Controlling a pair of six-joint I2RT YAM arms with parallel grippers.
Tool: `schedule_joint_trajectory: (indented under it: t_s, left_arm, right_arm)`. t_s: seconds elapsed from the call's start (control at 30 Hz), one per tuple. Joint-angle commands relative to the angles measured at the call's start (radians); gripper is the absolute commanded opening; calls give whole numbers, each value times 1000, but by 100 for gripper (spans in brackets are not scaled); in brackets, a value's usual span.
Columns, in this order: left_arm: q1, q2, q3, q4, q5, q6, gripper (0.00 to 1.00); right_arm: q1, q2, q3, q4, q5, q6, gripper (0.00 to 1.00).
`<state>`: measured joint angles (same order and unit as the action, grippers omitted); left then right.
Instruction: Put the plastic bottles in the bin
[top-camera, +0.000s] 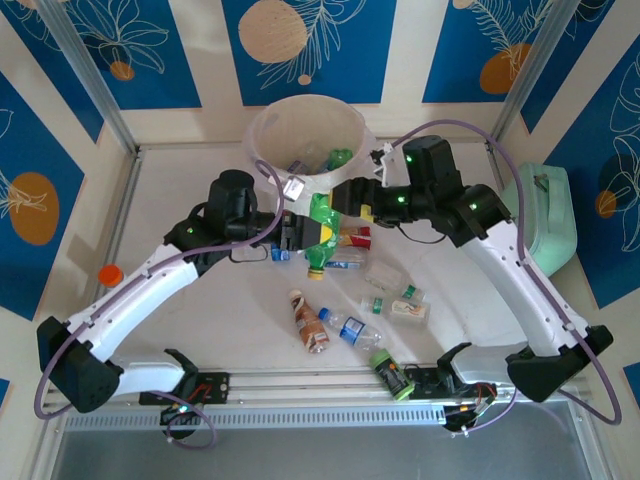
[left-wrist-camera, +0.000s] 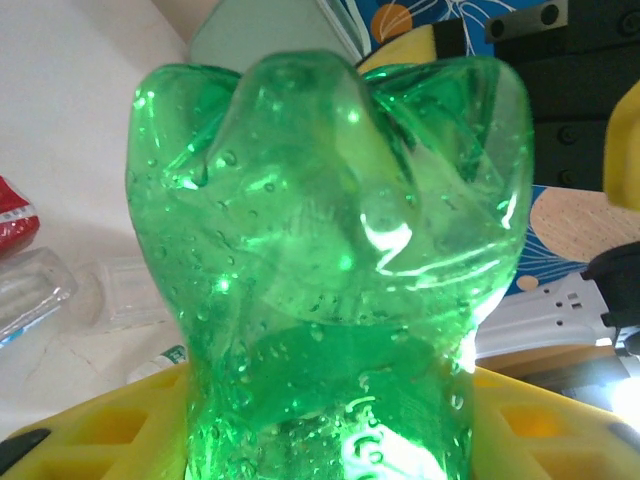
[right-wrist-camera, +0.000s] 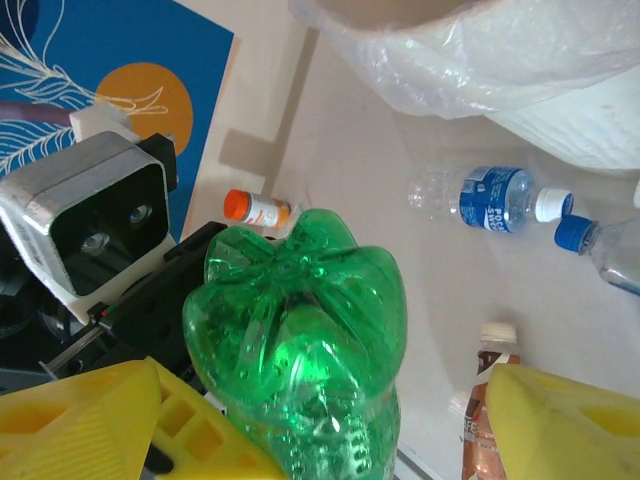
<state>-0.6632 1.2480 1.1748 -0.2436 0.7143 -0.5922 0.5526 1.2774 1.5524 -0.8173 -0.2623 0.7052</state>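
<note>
A green plastic bottle (top-camera: 320, 215) with a yellow cap hangs over the table just in front of the bin (top-camera: 305, 140), base toward the bin. My left gripper (top-camera: 298, 236) is shut on it from the left. In the left wrist view its yellow fingers (left-wrist-camera: 90, 430) press both sides of the green bottle (left-wrist-camera: 330, 230). My right gripper (top-camera: 352, 212) stands open around the same green bottle (right-wrist-camera: 300, 330), one yellow finger (right-wrist-camera: 110, 420) against it and the other apart. A green bottle (top-camera: 340, 157) lies inside the bin.
Loose bottles lie on the table: a brown one (top-camera: 310, 322), a blue-labelled clear one (top-camera: 350, 328), clear ones (top-camera: 400, 305), a dark green-capped one (top-camera: 393, 372) and an orange-capped one (top-camera: 110, 273). A mint-green case (top-camera: 548, 215) stands at the right.
</note>
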Motion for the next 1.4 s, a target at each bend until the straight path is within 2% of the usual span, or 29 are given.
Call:
schedule_joint_trajectory:
  t_s: [0.0,0.47,0.67,0.87,1.03,1.17,1.27,1.37]
  left_arm:
    - [-15,2,38,-3,59,31,52]
    - [-15,3,39,35,76,15,52]
    - [-15,8,37,44,68,13,53]
    - [-13,11,40,53,40,15,57]
    - [-15,16,34,71,22,5,67]
    - [-13,4,19,86,1,-3,90]
    - [-13,-23,-15,113,-11,-17,100]
    - [-14,-46,-58,156,-7,-60,100]
  right_arm:
    - [28,29,32,-15,-7,-29,85]
    - [56,54,-5,51,-30,10,80]
    - [59,31,-53,90,-25,42,73]
    - [52,21,-51,90,-9,50,64]
    - [36,11,-51,98,-1,65,60]
    - [9,-1,-54,105,10,80,59]
    - [-27,-14,-50,116,18,100,59]
    - [-79,-28,-53,150,6,132,58]
